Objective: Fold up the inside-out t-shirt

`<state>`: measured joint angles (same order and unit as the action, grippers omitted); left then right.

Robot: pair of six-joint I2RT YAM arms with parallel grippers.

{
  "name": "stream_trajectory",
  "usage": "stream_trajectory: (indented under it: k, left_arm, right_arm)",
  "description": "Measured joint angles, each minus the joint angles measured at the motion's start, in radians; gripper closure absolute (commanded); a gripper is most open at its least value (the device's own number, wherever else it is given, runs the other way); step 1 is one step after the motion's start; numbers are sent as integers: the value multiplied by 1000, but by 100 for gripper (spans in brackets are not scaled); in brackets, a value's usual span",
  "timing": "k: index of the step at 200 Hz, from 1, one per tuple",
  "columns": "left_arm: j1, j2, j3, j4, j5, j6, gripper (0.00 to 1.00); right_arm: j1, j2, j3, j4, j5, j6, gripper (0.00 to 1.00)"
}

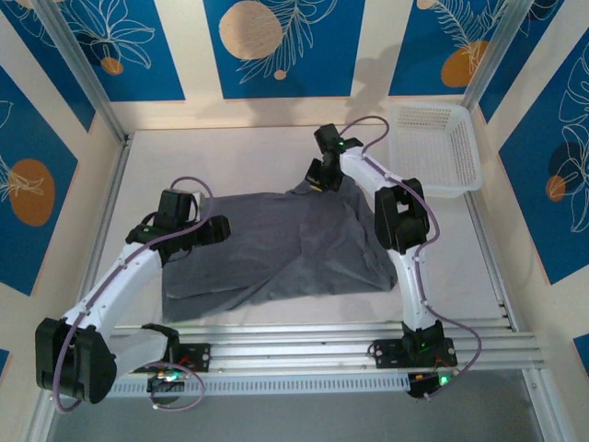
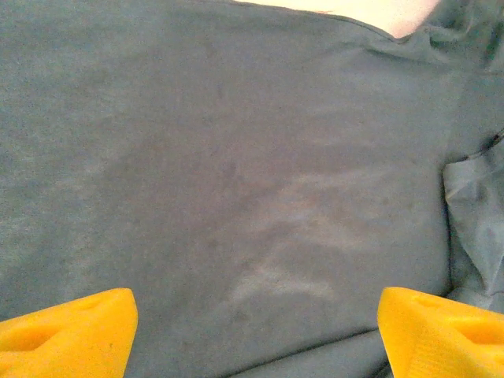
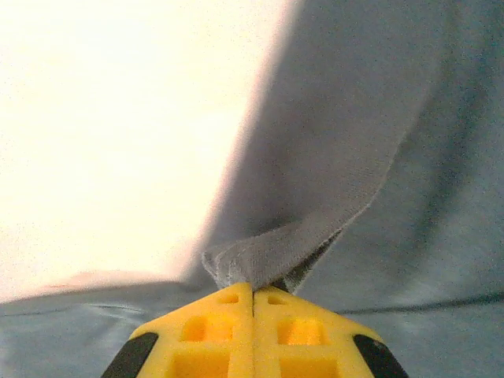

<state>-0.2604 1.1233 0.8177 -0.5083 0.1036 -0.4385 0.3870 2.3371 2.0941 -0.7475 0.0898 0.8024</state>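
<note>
A: One white table (image 1: pixel 239 152) carries everything. Where is the t-shirt (image 1: pixel 285 244)?
B: It lies spread in the middle of the table, slate-grey and wrinkled. A white mesh basket (image 1: pixel 446 189) stands at the far right corner, apart from the shirt.
A: And the grippers?
B: The left gripper (image 2: pixel 256 335) hangs over the left part of the shirt, fingers wide apart. The right gripper (image 3: pixel 252 290) has its fingers pressed together, pinching a fold at the shirt's far edge.
</note>
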Motion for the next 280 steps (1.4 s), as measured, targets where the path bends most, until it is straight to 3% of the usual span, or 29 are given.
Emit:
stream_trajectory:
  k: [38, 66, 122, 149, 187, 239, 280]
  left_arm:
    - [0, -8, -14, 3, -1, 0, 20]
    - [0, -42, -58, -1, -7, 0, 20]
    - [0, -40, -60, -1, -7, 0, 20]
    - [0, -39, -60, -1, -7, 0, 20]
    - [0, -39, -60, -1, -7, 0, 20]
    - [0, -27, -60, -1, -8, 0, 20]
    - [0, -8, -50, -9, -67, -31, 22]
  right_arm:
    - [-2, 214, 531, -5, 12, -105, 51]
    - [-14, 391, 929, -191, 115, -270, 50]
    - [-146, 460, 1008, -535, 174, -522, 50]
    - [-209, 478, 943, -602, 198, -590, 44]
    - [-209, 486, 848, -634, 200, -629, 43]
    - [-171, 523, 839, -633, 185, -644, 55]
    - [-175, 522, 836, -634, 172, -652, 92]
